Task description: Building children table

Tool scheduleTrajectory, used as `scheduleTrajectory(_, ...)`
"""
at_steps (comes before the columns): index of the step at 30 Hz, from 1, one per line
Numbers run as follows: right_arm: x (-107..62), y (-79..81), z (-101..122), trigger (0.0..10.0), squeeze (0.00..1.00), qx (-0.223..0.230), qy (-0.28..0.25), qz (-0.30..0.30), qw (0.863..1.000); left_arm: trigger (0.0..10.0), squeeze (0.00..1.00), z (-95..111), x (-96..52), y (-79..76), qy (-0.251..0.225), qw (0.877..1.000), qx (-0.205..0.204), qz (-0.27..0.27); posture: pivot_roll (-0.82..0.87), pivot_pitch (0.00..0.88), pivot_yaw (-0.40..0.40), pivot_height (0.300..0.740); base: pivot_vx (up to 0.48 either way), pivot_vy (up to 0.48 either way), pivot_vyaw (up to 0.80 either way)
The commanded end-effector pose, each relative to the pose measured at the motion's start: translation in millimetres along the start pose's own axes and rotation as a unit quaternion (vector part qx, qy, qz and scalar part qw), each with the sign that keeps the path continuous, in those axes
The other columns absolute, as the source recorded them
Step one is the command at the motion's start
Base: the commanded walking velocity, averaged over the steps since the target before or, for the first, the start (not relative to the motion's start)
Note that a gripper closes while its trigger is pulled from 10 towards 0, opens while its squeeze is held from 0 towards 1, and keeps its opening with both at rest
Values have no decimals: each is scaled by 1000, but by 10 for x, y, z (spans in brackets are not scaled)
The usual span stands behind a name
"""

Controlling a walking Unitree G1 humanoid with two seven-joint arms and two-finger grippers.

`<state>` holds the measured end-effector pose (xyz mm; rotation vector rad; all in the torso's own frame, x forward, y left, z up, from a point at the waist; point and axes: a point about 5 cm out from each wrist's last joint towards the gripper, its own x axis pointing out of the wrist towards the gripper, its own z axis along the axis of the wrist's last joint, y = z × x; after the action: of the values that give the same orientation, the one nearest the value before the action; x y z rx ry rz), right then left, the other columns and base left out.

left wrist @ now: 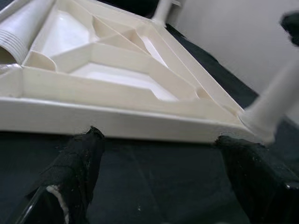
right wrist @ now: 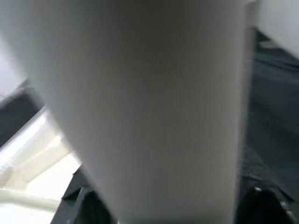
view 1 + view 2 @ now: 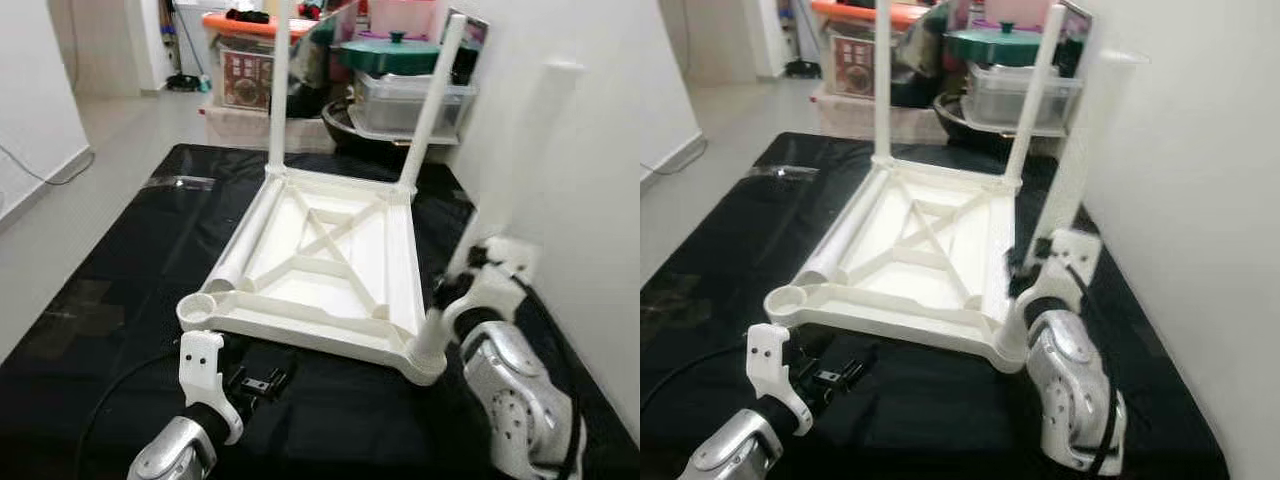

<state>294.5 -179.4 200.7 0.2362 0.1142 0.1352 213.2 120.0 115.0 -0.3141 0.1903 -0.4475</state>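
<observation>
Right claw clamps table leg; left claw gapes.

The upturned table top and its legs look like smooth white plastic with a soft shine. The black cover under them looks like slightly glossy sheet. The arms are shiny silver metal.

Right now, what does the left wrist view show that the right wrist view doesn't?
Left wrist view: the ribbed underside of the upturned white plastic tabletop, a loose white threaded leg lying in it, and the left gripper open before its near edge. Right wrist view: a blurred close-up of the upright white plastic leg inside the right gripper. Both: that leg at the tabletop's corner, and the black mat.
</observation>
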Motion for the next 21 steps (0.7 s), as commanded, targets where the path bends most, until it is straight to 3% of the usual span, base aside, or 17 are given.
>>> scheduleTrajectory(1,9,96,277,10000,0,-8,-30,152,988,10000,0,-37,1,-7,6,1000,-9,-3,95,0,-68,740,0,0,0)
scheduleTrajectory(2,9,96,277,10000,0,-8,-30,152,988,10000,0,-37,1,-7,6,1000,-9,-3,95,0,-68,740,0,0,0)
scheduleTrajectory(3,-38,121,364,10000,0,-37,-48,225,973,10000,0,-39,6,-7,5,1000,-10,-1,104,0,-73,740,0,0,0)
scheduleTrajectory(5,-117,145,312,10000,0,-76,-39,330,940,10000,0,-39,15,-7,3,1000,-8,0,114,0,-84,740,0,0,0)
scheduleTrajectory(8,-122,148,249,10000,0,-87,-30,356,930,10000,0,-40,14,-9,2,1000,-8,1,122,0,-91,740,0,0,0)
scheduleTrajectory(9,-131,176,154,7098,0,-90,-13,382,920,10000,0,-38,7,-11,1,1000,-9,3,125,0,-95,740,0,0,0)
scheduleTrajectory(10,-123,197,23,392,0,-94,9,402,911,10000,0,-36,5,-9,-1,1000,-12,5,134,0,-98,740,0,0,0)
scheduleTrajectory(12,-106,208,-181,0,0,-99,43,421,900,10000,0,-27,8,-9,-3,1000,-12,7,136,0,-99,740,0,0,0)
scheduleTrajectory(14,-80,198,-231,0,0,-100,49,411,905,10000,0,-22,7,-11,-3,1000,-9,4,143,0,-99,740,0,0,0)
scheduleTrajectory(16,-5,157,-264,0,0,-84,47,379,920,10000,0,-27,-3,-9,0,1000,-6,3,143,0,-99,740,0,0,0)
scheduleTrajectory(18,195,-20,-275,0,0,-85,33,239,967,10000,0,-32,-26,9,2,1000,-6,6,137,0,-88,740,0,0,0)
scheduleTrajectory(19,195,-20,-275,0,0,-85,33,239,967,10000,0,-32,-26,9,2,1000,-6,6,137,0,-88,740,0,0,0)
scheduleTrajectory(20,315,-267,-336,0,0,-79,32,61,995,10000,0,-39,-35,8,4,1000,-7,5,130,0,-83,740,0,0,0)
scheduleTrajectory(21,315,-267,-336,0,0,-79,32,61,995,10000,0,-39,-35,8,4,1000,-7,5,130,0,-83,740,0,0,0)
